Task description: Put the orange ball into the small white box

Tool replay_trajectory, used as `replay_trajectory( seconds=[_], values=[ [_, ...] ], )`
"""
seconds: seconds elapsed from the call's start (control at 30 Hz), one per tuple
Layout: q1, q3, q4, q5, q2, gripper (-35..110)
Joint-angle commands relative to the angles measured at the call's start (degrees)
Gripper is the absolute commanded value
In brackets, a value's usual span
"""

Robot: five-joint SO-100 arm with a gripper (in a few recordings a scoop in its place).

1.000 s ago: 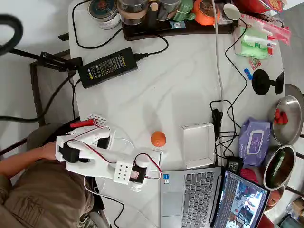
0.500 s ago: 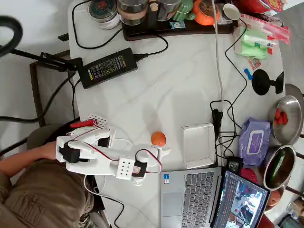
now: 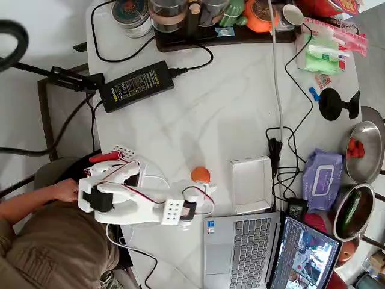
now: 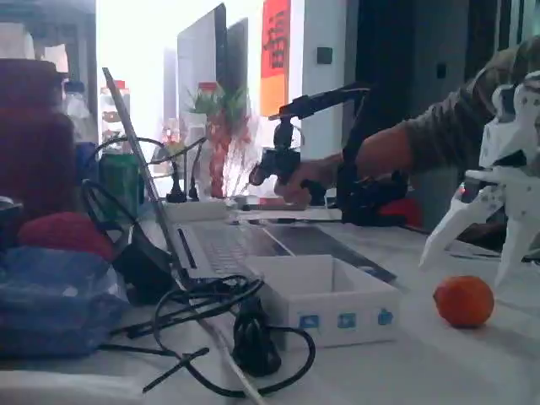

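Ball handling: the orange ball (image 3: 200, 174) looks small, smooth and round, so it is judged light, rigid and apt to roll or squirt out if pinched off-centre; the safest hold would be across its widest middle, with one finger on each side.

Ball place: it rests on the white marbled bench (image 3: 228, 102), just beside the small white box (image 3: 250, 184) but apart from it, on the box's left in the overhead view and on its right in the fixed view (image 4: 463, 300).

Box: it sits flat with its open side up and nothing visible inside in the fixed view (image 4: 325, 309); a silver laptop (image 3: 234, 250) lies right against its near side in the overhead view, and a tangle of black cables (image 4: 228, 321) lies in front of it in the fixed view.

Tool state: the white tool (image 4: 472, 240) has its two fingers spread wide and holds nothing.

Tool to ball: in the fixed view the fingertips hang above the ball and a little apart from it, pointing down, straddling the space over it; in the overhead view the tool (image 3: 206, 191) sits just below the ball in the picture, very near it.

Contact: none seen between fingers and ball.

Step in hand: judged to be lining up for the grasp; the ball is not yet lifted.
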Motion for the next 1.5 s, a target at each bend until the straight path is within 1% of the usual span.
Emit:
replay_trajectory(
  seconds=[0.0, 0.17, 0.4, 1.17, 1.47],
  values=[
    [0.53, 0.0, -0.88, -0.79, -1.23, 39],
    [0.18, 0.18, -3.25, -0.79, -3.96, 39],
    [-4.39, 0.26, -3.34, -0.7, -6.5, 39],
    [-3.08, 0.18, -3.43, -0.62, -6.77, 38],
    [0.0, -0.35, -6.5, -0.62, -12.39, 38]
  ],
)
